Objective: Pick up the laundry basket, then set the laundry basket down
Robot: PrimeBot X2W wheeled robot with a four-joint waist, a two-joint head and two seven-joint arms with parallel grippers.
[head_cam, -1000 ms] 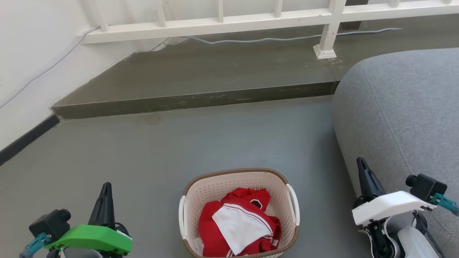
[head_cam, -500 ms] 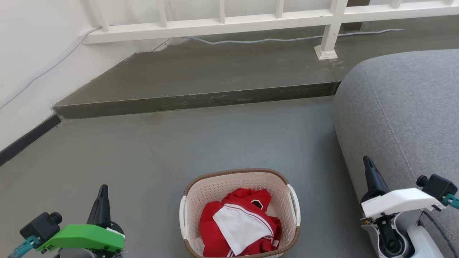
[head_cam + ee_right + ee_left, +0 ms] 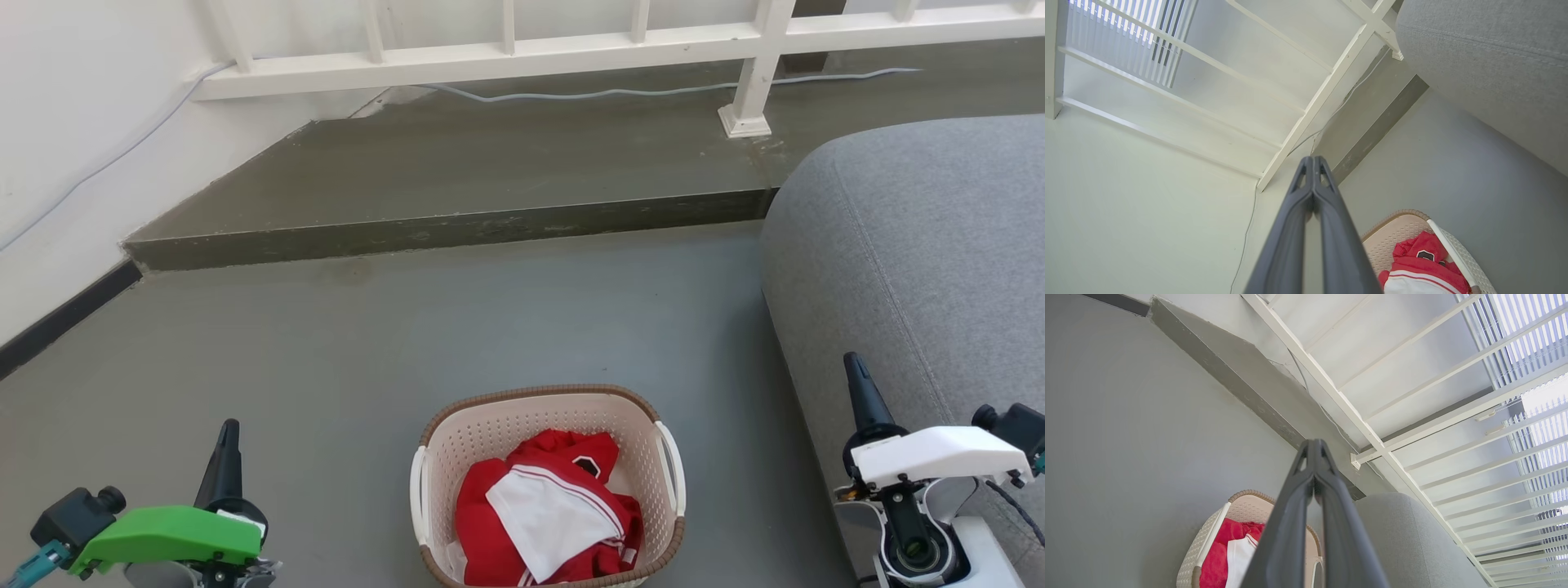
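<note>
Far left in head view: white wall (image 3: 57, 122) w/ a thin cable (image 3: 106, 159) running down it. Left gripper (image 3: 229, 429) is at lower left over the grey floor (image 3: 367, 327), pointing up-frame. In left wrist view its two fingers (image 3: 1290, 522) are pressed together at the tips, nothing btwn them.

Laundry basket (image 3: 490, 437) stands on the floor at bottom centre, btwn the two grippers and well apart from both, one white handle (image 3: 418, 494) facing each side. Inside: red & white clothing (image 3: 547, 506). In left wrist view the basket sits low, left of the fingers and partly hidden behind them. In right wrist view it's at lower right of the fingers, no contact.

Right gripper (image 3: 854, 363) is at lower right, fingers likewise closed tip to tip & empty, seen against the edge of the grey sofa (image 3: 914, 245); can't tell if touching it. Behind all: raised step (image 3: 457, 231) and white railing (image 3: 506, 57).
</note>
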